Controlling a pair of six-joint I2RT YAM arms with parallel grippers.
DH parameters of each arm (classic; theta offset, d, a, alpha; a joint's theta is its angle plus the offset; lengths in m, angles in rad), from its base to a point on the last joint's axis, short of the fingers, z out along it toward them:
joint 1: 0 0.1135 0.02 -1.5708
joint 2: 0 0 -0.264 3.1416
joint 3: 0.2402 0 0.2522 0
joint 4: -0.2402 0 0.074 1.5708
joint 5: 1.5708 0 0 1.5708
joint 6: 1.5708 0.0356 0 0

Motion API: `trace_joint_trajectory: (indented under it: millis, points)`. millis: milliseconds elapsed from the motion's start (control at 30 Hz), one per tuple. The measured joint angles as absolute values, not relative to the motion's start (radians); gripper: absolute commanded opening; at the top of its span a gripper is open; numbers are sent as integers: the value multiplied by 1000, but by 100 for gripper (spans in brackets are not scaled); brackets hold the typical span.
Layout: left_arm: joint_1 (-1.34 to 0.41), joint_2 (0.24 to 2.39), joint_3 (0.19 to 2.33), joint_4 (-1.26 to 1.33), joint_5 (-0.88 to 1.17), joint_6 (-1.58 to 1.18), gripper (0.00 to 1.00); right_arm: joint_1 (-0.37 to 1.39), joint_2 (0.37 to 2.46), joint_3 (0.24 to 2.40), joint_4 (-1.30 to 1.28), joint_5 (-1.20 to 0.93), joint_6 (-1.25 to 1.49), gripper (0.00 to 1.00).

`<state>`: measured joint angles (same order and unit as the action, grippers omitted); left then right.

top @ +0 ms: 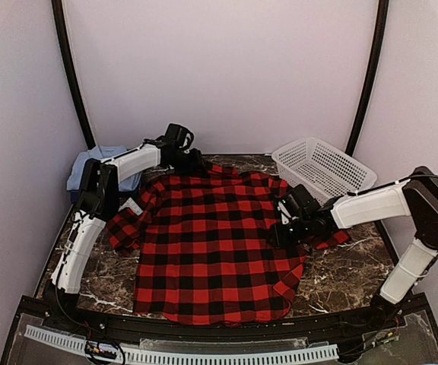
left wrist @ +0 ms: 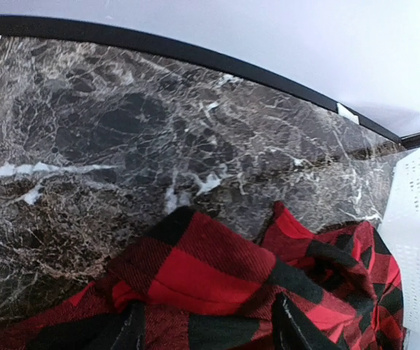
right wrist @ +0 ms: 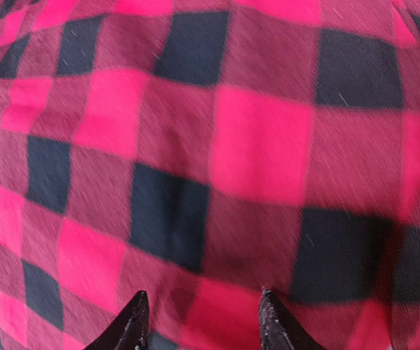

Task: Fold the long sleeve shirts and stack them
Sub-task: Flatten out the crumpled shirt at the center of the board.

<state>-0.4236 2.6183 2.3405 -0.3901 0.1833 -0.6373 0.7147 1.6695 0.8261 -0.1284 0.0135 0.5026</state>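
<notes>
— What did the overhead camera take in?

— Pale walls (top: 219,68) closing round a bench (top: 341,277) of dark, white-veined marble, hard and glossy. The red-and-black flannel shirt (top: 211,243) lay spread across its middle, collar toward the far wall and hem at the near edge. The cloth looked soft and was a little rumpled at the sleeves.

— And beside it?

— A white mesh basket (top: 325,171) of rectangular plastic stood at the far right, near the shirt's shoulder. In the far left corner lay a crumpled light blue shirt (top: 90,163), which only that view showed.

— The wrist cameras?

— The left one gave the marble veins close up and a corner of the basket. It also showed the collar edge bunched into a fold between the fingers of the left pincer (left wrist: 210,332). That pincer wasn't clamping the fold, only straddling it.

— The right?

— Nothing but blurred checks. The right pincer (right wrist: 199,321) sat low over the shirt's right side, its two dark pointed tips parted and the cloth lying flat beneath.
</notes>
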Motion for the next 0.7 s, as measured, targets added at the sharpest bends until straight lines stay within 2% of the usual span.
trace_joint_trajectory:
  millis: [100, 267, 433, 700]
  points:
    - [-423, 2576, 2341, -411, 195, -619, 58, 715, 1610, 796, -194, 18, 513, 54]
    - [-430, 2485, 2300, -434, 218, -607, 58, 740, 1501, 802, -305, 34, 516, 54]
    - [-454, 2347, 2093, -426, 239, -607, 57, 901, 1460, 822, -406, 87, 562, 54]
    - [-528, 2177, 1741, -351, 287, -636, 57, 1184, 1486, 838, -628, 212, 783, 49]
